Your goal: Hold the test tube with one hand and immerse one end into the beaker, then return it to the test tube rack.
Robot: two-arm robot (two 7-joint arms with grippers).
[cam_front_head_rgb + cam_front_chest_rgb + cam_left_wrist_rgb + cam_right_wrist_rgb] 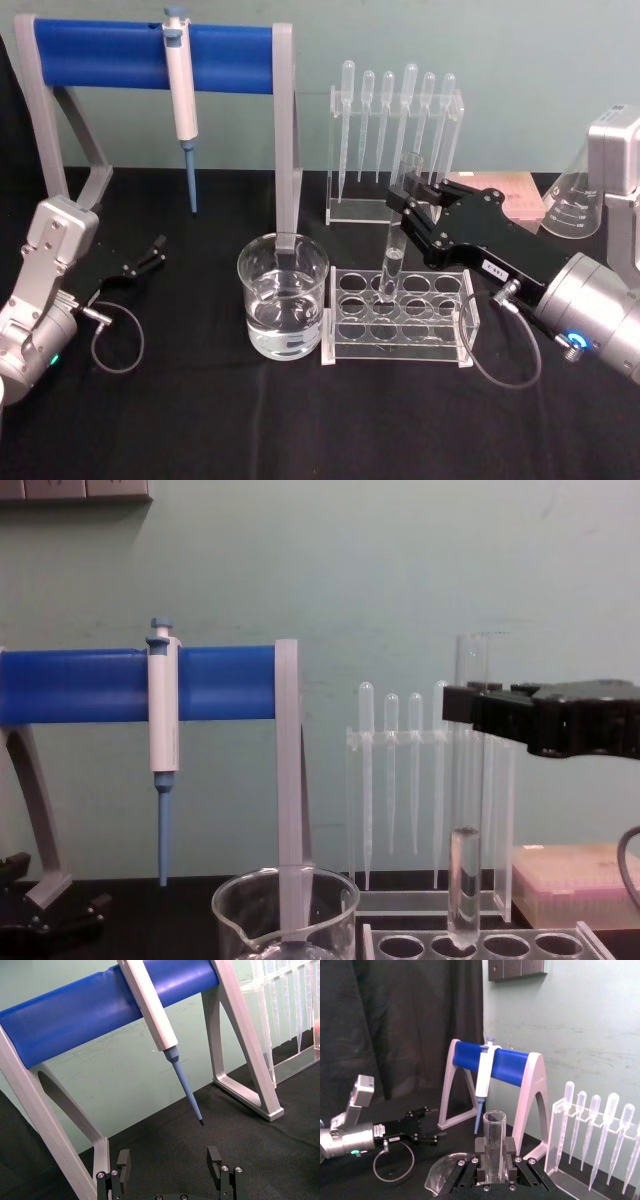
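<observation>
The test tube [394, 250] stands nearly upright over the clear rack [455, 325], its round bottom at the mouth of a back-row hole. My right gripper [408, 205] is shut on its upper part, just below the open rim. The chest view has the tube [466, 810] hanging from the black gripper [478, 712], and in the right wrist view the tube [494, 1140] sits clamped between the fingers [511, 1152]. The beaker [283, 295], partly filled with clear liquid, stands just left of the rack. My left gripper [152, 254] rests open at the far left, holding nothing.
A blue-barred stand [110, 55] carries a white-and-blue pipette [184, 100] at the back left. A clear holder with several plastic pipettes [395, 130] stands behind the rack. A conical flask [575, 205] and a pink box [522, 198] sit at the back right.
</observation>
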